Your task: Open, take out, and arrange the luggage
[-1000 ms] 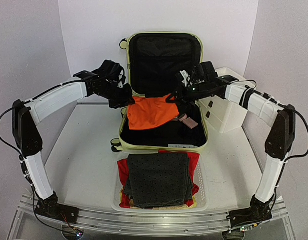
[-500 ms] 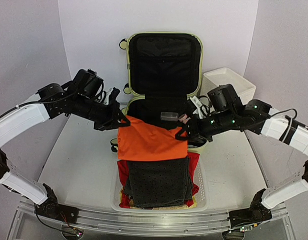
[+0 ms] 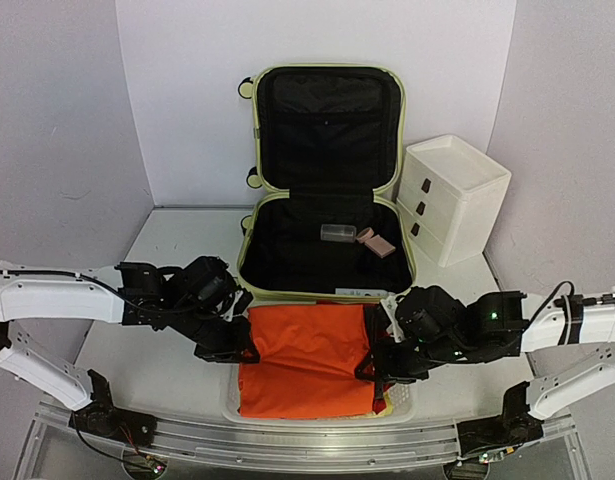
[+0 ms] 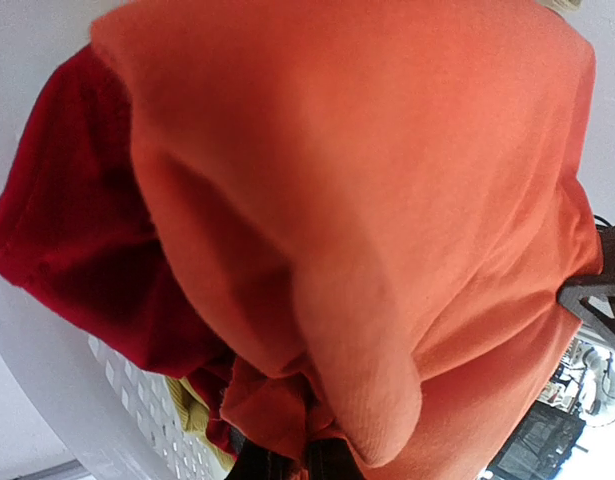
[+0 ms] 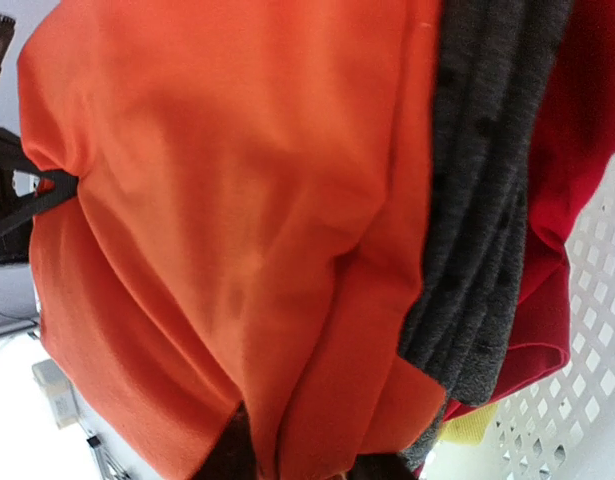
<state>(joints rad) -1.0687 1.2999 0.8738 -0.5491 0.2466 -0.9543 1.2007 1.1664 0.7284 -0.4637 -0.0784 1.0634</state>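
Both arms [image 3: 57, 298] [image 3: 577, 325] low over basket [image 5: 557, 380]; left fingers [image 4: 249, 462] clamped on orange cloth [image 3: 307, 355]; right fingers [image 5: 227, 450] slightly apart around it.

Pale yellow-green luggage [image 3: 254, 130] lies open, lid standing upright, perhaps leaning back.

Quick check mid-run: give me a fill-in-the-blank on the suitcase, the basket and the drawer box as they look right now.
1. The luggage is ____, its black lining showing.
2. The garment spread over the basket is ____ in colour.
3. The white box beside the luggage has ____ drawers.
Missing words: open; orange; three.
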